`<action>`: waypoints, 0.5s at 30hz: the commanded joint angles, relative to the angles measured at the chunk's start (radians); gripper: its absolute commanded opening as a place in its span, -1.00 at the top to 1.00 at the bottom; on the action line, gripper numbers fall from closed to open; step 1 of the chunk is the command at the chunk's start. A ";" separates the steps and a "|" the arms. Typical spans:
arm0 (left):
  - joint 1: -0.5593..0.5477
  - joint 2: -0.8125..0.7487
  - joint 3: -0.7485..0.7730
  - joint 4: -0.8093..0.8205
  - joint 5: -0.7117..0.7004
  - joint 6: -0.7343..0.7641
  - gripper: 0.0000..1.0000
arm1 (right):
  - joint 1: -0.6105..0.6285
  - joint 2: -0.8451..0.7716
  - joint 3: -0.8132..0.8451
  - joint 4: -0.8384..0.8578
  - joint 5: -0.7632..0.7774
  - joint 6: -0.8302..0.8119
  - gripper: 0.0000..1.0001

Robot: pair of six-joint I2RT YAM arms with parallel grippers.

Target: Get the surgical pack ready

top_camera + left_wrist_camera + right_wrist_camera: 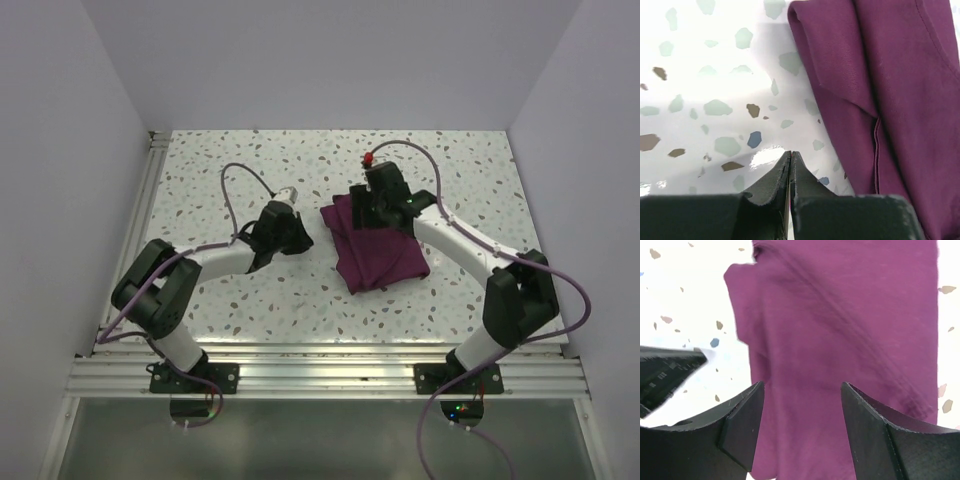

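The surgical pack is a plum-maroon cloth folded into a loose rectangle on the speckled table, right of centre. My right gripper hovers over its far end, open; in the right wrist view the pack fills the frame beneath the spread jaws of that gripper, and nothing is held. My left gripper sits just left of the pack's edge, jaws shut on nothing. From the left wrist, that gripper points at bare table, with the folded pack to its right.
The speckled table is bounded by white walls at the back and sides, with a metal rail along the near edge where both arm bases stand. Purple cables loop over each arm.
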 commanded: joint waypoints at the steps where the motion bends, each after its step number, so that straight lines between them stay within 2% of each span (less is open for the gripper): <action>1: 0.055 -0.066 -0.035 0.010 0.039 0.031 0.90 | 0.038 0.043 0.064 -0.050 0.075 -0.057 -0.32; 3: 0.082 -0.037 -0.021 0.009 0.088 0.023 1.00 | 0.064 0.086 0.089 -0.079 0.098 -0.060 -0.32; 7: 0.143 0.026 0.014 0.021 0.245 0.011 1.00 | 0.095 0.139 0.137 -0.107 0.128 -0.077 -0.32; 11: 0.149 -0.035 -0.050 0.092 0.230 -0.003 1.00 | 0.115 0.181 0.161 -0.133 0.161 -0.086 -0.32; 15: 0.148 -0.111 -0.047 0.018 0.143 0.022 1.00 | 0.124 0.204 0.164 -0.133 0.167 -0.092 -0.30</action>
